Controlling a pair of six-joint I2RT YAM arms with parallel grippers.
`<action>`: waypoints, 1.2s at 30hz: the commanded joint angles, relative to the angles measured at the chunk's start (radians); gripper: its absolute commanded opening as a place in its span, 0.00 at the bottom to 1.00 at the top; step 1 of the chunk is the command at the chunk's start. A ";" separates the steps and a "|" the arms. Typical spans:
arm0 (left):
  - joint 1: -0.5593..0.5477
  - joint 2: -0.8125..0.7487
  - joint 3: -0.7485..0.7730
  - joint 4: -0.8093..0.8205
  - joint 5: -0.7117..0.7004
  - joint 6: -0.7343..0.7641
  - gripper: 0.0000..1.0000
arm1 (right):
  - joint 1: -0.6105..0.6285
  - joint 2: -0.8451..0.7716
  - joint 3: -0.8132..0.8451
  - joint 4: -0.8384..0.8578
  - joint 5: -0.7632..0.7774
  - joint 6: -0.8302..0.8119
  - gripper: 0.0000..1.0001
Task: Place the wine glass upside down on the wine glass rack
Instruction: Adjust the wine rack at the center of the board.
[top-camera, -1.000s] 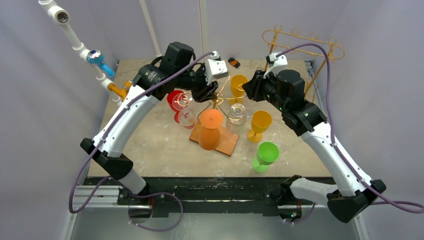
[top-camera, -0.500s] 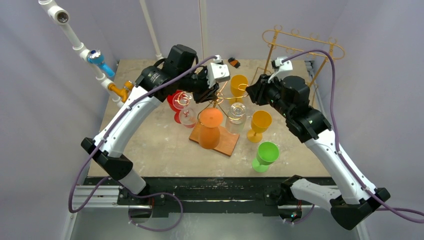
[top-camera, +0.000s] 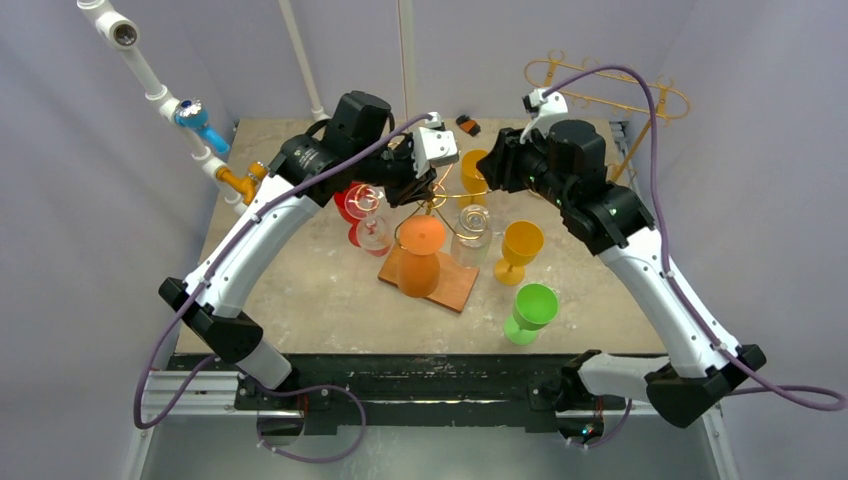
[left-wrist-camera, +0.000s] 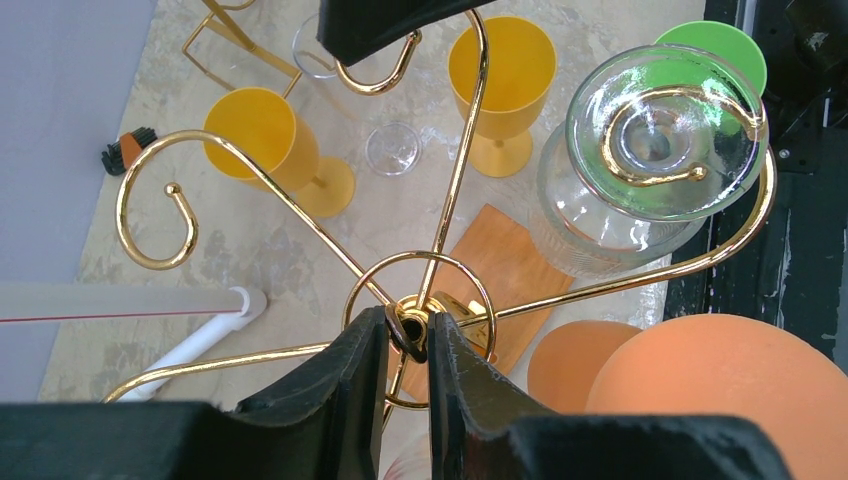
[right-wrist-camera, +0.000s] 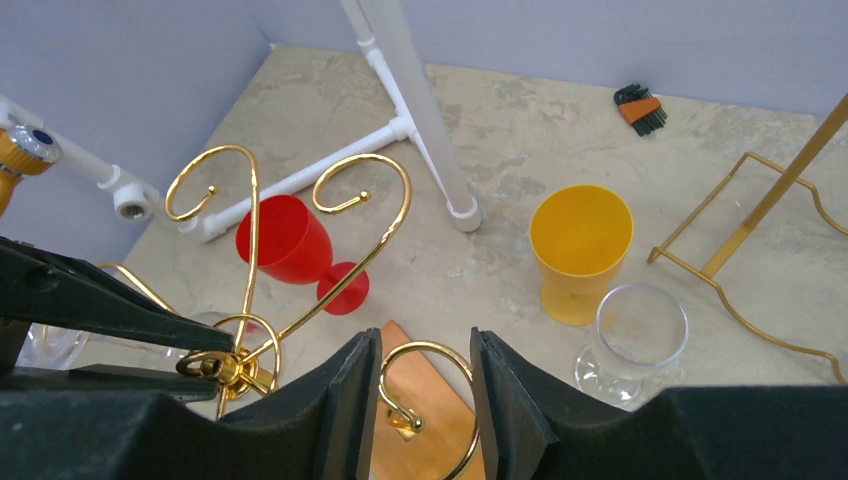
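Observation:
The gold wire rack (top-camera: 441, 196) stands on a wooden base (top-camera: 452, 286) at mid-table. A clear glass (left-wrist-camera: 660, 130) and an orange glass (top-camera: 421, 254) hang on it upside down. My left gripper (left-wrist-camera: 408, 325) is shut on the rack's top ring (left-wrist-camera: 418, 322). My right gripper (right-wrist-camera: 424, 352) is open and holds nothing; an empty gold curl (right-wrist-camera: 425, 345) of the rack lies between its fingers. A clear wine glass (right-wrist-camera: 640, 325) stands upright on the table to the right of it, beside a yellow glass (right-wrist-camera: 580, 245).
A red glass (right-wrist-camera: 290, 240), a second yellow glass (top-camera: 520, 245) and a green glass (top-camera: 532, 308) stand around the rack. Another clear glass (top-camera: 372, 236) is at the rack's left. A second gold stand (top-camera: 610, 85) and white pipes (right-wrist-camera: 420, 110) are at the back.
My right gripper has risen a little, over the rack's right side. My left gripper has closed on the rack's top.

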 joint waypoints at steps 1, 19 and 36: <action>0.019 -0.010 -0.013 -0.005 -0.089 0.032 0.15 | 0.003 0.067 0.101 -0.056 -0.065 -0.050 0.45; 0.019 -0.013 -0.009 -0.010 -0.072 0.040 0.12 | 0.003 0.322 0.328 -0.071 -0.046 -0.095 0.49; 0.019 -0.047 -0.052 0.058 -0.215 0.061 0.11 | 0.003 0.226 0.217 -0.023 0.035 -0.083 0.24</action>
